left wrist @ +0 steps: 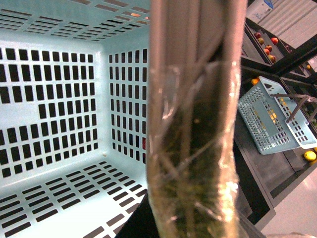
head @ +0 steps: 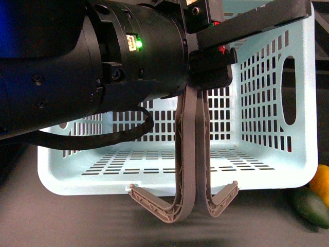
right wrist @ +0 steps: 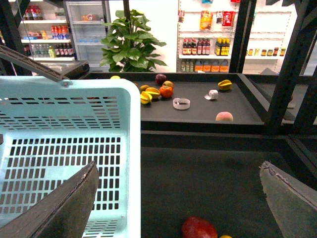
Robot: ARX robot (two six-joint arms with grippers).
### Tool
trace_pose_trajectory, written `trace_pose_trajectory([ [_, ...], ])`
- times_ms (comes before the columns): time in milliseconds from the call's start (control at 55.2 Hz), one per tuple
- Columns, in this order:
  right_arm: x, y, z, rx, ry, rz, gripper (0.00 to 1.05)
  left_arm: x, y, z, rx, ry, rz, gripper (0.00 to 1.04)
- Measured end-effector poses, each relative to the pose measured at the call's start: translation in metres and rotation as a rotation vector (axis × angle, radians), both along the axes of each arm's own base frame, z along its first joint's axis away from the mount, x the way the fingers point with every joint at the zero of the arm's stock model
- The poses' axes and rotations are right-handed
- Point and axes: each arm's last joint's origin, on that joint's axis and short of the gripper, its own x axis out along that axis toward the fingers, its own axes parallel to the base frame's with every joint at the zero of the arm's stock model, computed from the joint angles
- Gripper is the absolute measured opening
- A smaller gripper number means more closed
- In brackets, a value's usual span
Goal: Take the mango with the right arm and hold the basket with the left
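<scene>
The left gripper point(head: 208, 77) is clamped on the two brown handles point(head: 193, 154) of the basket point(head: 267, 170), which are pulled together above its open top. In the left wrist view the handles fill the middle, wrapped in clear film, with the basket's slotted floor behind. The mango point(head: 322, 181) lies outside the basket by its right side, at the edge of the front view, touching a green fruit point(head: 311, 207) on the dark shelf point(right wrist: 208, 178). The right gripper point(right wrist: 178, 198) has its jaws wide apart over the shelf beside the basket, with a red fruit point(right wrist: 199, 228) below
</scene>
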Motion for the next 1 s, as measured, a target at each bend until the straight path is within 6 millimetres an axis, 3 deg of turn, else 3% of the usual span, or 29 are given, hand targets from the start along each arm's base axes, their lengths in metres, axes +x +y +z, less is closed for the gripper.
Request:
trace_pose_trajectory([
  [399,0.0,0.0,0.0,-0.005,-0.003,0.001,0.97,0.001,0.0,0.001,0.008,-0.009,0.019,0.06],
  [507,0.0,-0.003,0.015,-0.101,-0.161,-0.001,0.97,0.001,0.0,0.001,0.007,-0.009,0.015,0.06],
  [598,0.005,-0.007,0.015,-0.11,-0.147,-0.005,0.97,0.001,0.0,0.001,0.007,-0.008,0.013,0.06],
  [888,0.047,-0.039,0.01,-0.105,-0.015,-0.13,0.97,0.001,0.0,0.001,0.01,-0.01,0.017,0.06],
  [997,0.079,-0.063,0.004,-0.113,0.025,-0.218,0.97,0.001,0.0,0.001,0.01,-0.01,0.017,0.06],
])
